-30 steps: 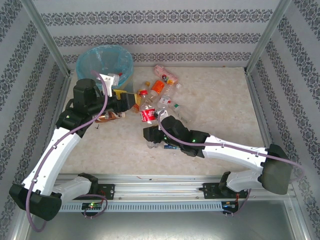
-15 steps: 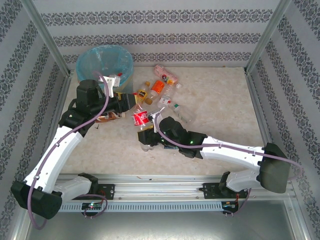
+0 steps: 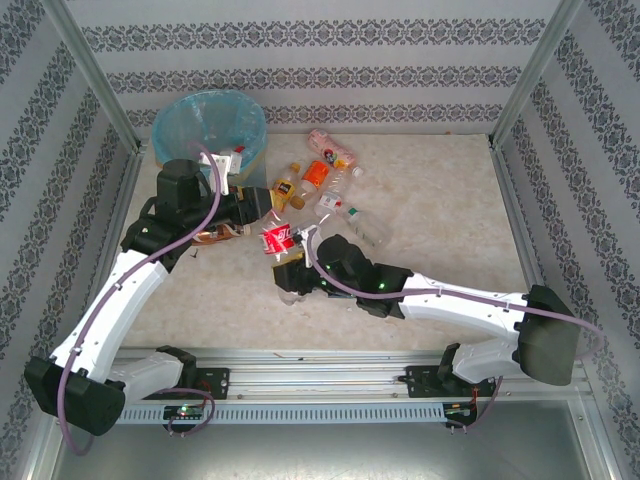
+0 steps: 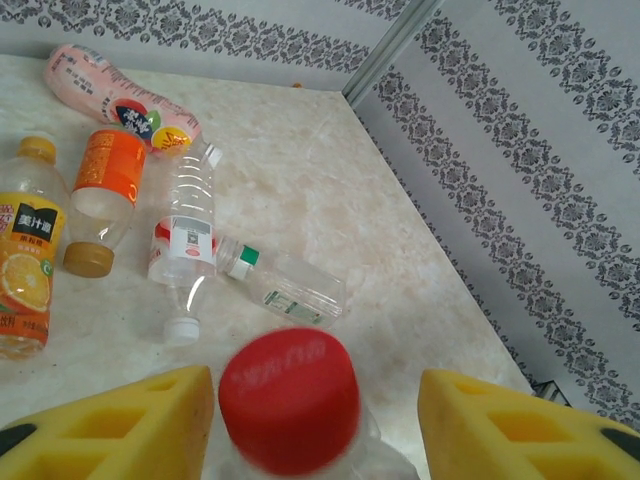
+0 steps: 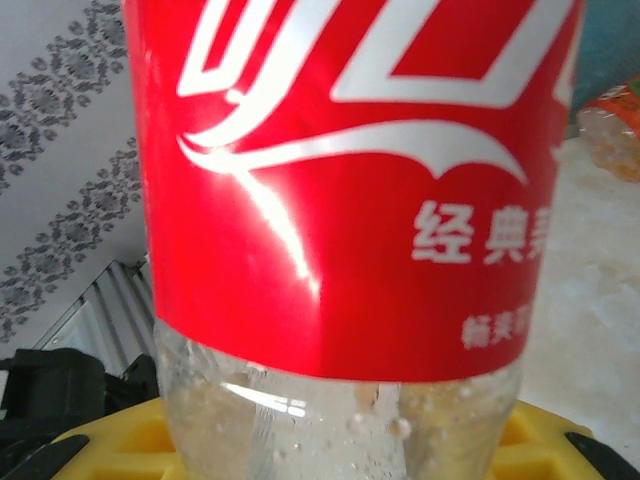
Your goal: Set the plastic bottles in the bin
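Starting with the top external view, a clear plastic bottle with a red label is seen held between the two arms over the pale marbled worktop. Its base is grasped by the right gripper and its top is turned towards the left gripper, which stands between the bottle and the round grey-blue bin lined with a light-blue bag. Further plastic bottles lie loose just beyond. From the left wrist, the bottle's red cap is seen between the yellow pads with a gap on each side, so that gripper is judged released. From the right wrist, the red label is seen close up, and the clear base is seated between yellow pads that appear clenched on it. A handover is judged to be in hand: the left gripper must be closed on the neck before the right is let go, and the bottle then carried over the bin.
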### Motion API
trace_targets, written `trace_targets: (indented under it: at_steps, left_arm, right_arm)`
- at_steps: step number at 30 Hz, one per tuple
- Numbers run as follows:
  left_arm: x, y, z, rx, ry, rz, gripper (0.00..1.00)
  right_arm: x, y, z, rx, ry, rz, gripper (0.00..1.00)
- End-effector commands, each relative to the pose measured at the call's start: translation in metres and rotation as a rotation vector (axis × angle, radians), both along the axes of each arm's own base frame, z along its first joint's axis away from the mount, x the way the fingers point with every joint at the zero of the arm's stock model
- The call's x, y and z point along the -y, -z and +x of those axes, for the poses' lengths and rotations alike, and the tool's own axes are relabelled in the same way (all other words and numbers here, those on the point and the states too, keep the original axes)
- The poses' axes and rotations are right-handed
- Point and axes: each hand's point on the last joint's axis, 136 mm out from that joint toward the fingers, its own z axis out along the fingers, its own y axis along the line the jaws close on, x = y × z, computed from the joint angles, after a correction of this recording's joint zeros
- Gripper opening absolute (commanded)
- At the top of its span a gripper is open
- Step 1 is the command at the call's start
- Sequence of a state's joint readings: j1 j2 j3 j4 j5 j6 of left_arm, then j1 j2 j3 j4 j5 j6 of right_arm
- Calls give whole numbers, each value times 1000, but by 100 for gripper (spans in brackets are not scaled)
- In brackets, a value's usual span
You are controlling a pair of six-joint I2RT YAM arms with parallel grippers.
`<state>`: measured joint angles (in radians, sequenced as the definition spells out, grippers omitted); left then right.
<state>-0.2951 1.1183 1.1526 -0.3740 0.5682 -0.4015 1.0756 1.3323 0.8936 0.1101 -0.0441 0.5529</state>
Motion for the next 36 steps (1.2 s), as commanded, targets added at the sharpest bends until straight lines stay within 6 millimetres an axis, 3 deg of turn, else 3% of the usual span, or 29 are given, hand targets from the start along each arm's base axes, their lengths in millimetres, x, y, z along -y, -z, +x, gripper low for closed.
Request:
trace_targets:
  at_steps: [1,4,9,14,16,22,23,24,30,33,36]
  left_arm:
    - [3,2,3,10,2,-8,60]
    - [3,2,3,11,0,-7,55]
    - [2,-4,2,28,-3,-11,34]
    - [-5,-22,4,82,-32,-8,14]
    - [-10,-42,6,135,-56,-4,1]
    - [-38,-131,8,358,-175,37,0]
    - [-44,-145,10,391,-205,57,0]
    - [-53,-160,11,433,-248,82,0]
    - [-107,-240,19,702,-544,223,0]
    - [-131,-258,35,783,-688,363,0]
    - [-147,-258,59,830,-771,510,0]
  right_arm:
    - [-9,-12,-6,40,-45,32,38]
    - [-9,-12,-7,42,-46,30,38]
    - [-8,-11,-6,39,-39,27,40]
    - [-7,-14,-3,51,-17,24,51]
    - [-3,-17,2,57,16,18,65]
    - [12,-34,11,113,94,30,85]
    - [15,-37,12,123,102,34,95]
    - [18,-41,13,138,114,39,98]
    - [29,-53,15,190,143,37,98]
    - [31,-53,14,189,144,35,98]
    - [33,-52,14,179,151,40,98]
